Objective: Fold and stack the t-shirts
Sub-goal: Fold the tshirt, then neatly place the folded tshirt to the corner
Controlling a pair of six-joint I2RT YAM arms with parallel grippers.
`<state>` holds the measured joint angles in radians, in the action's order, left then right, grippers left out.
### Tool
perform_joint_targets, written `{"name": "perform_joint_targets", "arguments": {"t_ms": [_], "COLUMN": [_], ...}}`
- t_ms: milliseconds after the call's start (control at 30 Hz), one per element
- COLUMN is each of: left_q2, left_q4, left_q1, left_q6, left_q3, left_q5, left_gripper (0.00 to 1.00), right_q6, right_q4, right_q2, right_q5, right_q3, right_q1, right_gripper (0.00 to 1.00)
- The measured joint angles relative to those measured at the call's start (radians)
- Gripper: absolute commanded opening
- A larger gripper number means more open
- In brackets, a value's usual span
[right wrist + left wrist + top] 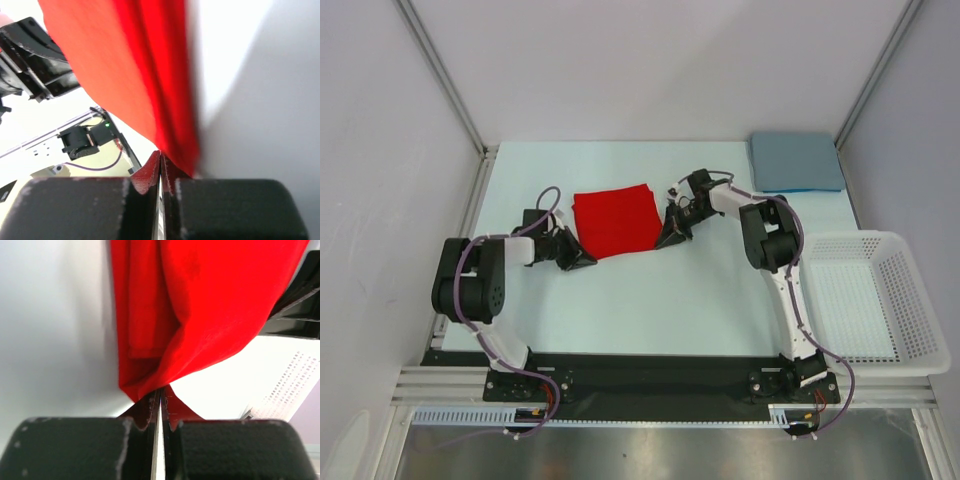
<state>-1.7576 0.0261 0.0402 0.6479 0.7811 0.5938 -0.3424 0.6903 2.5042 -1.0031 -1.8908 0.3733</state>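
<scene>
Both pairs of jaws are clamped on near corners of the bright red soft cloth t-shirt (pixel 615 222); light, limp, probably best held there.

Red t-shirt (pixel 615 222): soft matt cloth. Slate-blue t-shirt (pixel 796 161): matt cloth. Basket (pixel 918 300): white plastic mesh. Table (pixel 650 300): smooth, pale, matt. Left tool (pixel 160 402): black, grainy matt plastic.

The left hand (pixel 586 261) and the right hand (pixel 668 240) touch near corners of the red t-shirt (pixel 615 222).
</scene>
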Motion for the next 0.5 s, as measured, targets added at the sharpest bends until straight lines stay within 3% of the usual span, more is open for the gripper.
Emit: {"name": "perform_joint_targets", "arguments": {"t_ms": [133, 167, 300, 433, 500], "left_q2": [0.04, 0.062, 0.205, 0.343, 0.35], "left_q4": [0.055, 0.075, 0.17, 0.271, 0.304], "left_q1": [-0.003, -0.003, 0.024, 0.205, 0.344], "left_q6": [-0.024, -0.032, -0.072, -0.144, -0.195], "left_q3": [-0.009, -0.016, -0.034, 0.037, 0.116], "left_q5": [-0.022, -0.029, -0.078, -0.221, -0.335], "left_gripper": [0.11, 0.18, 0.37, 0.62, 0.69], "right_q6": [0.019, 0.023, 0.043, 0.051, 0.047], "right_q4": [0.008, 0.011, 0.027, 0.039, 0.032], "right_q2": [-0.066, -0.087, -0.174, -0.307, -0.375], "right_q5": [0.042, 0.061, 0.151, 0.26, 0.29], "right_q3": [0.087, 0.113, 0.206, 0.284, 0.318], "right_q1": [-0.045, -0.058, -0.113, -0.142, -0.143], "right_gripper": [0.1, 0.12, 0.33, 0.49, 0.55]}}
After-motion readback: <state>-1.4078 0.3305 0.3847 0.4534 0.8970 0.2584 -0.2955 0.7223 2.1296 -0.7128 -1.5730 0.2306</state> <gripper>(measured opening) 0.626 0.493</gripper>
